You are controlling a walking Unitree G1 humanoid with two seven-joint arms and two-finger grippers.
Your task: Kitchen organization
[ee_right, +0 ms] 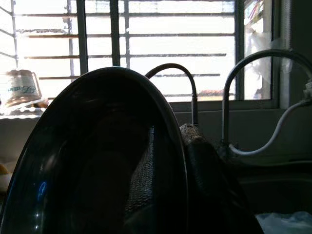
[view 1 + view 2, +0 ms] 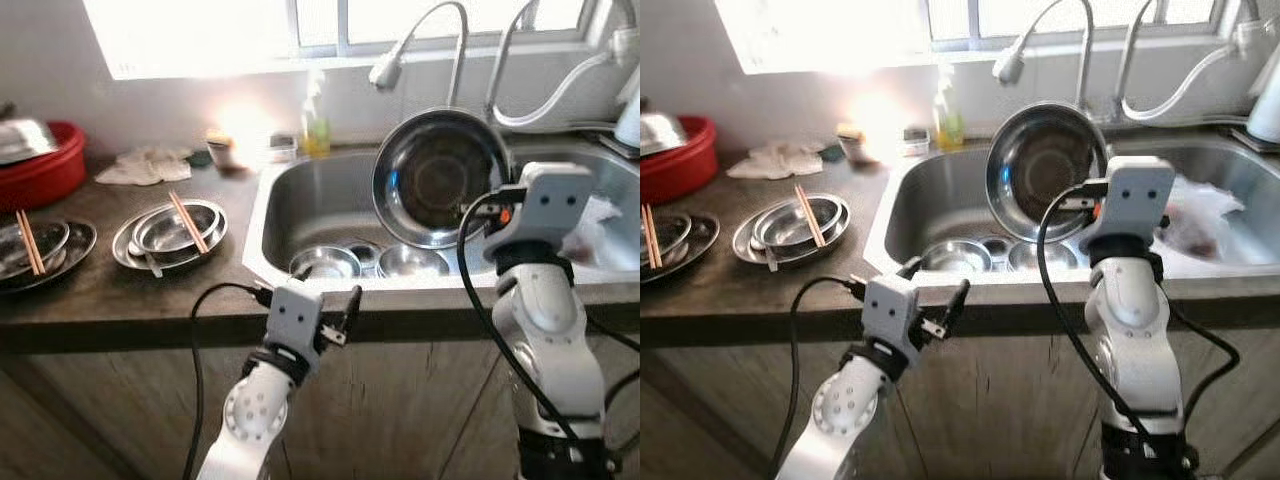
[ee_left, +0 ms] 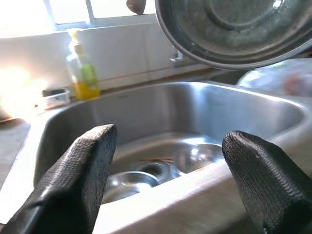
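Right gripper point(image 1: 168, 161) pinching the rim of a steel pan point(image 2: 440, 178), one finger inside, one behind. Pan held up on edge above the sink point(image 2: 300, 200), hollow side facing the robot, just under the taps point(image 2: 440, 40). Fingers mostly hidden behind wrist housing in the eye views; dark and backlit in the right wrist view.

Left gripper point(image 3: 165, 180) spread wide, holding nothing, touching nothing, hovering just before the sink's front edge, just above counter level. Finger bases cut off at the left wrist frame's bottom.

Down in the sink: small steel bowls point(image 2: 325, 262), partly hidden by the front rim. Something pale and crumpled point(image 2: 1200, 215) in the right part of the sink, hard to identify.

On the counter point(image 2: 100, 290), left of the sink: stacked plates point(image 2: 170, 235) with chopsticks point(image 2: 188, 222) across. Soap bottle point(image 2: 317, 125) by the washed-out window.
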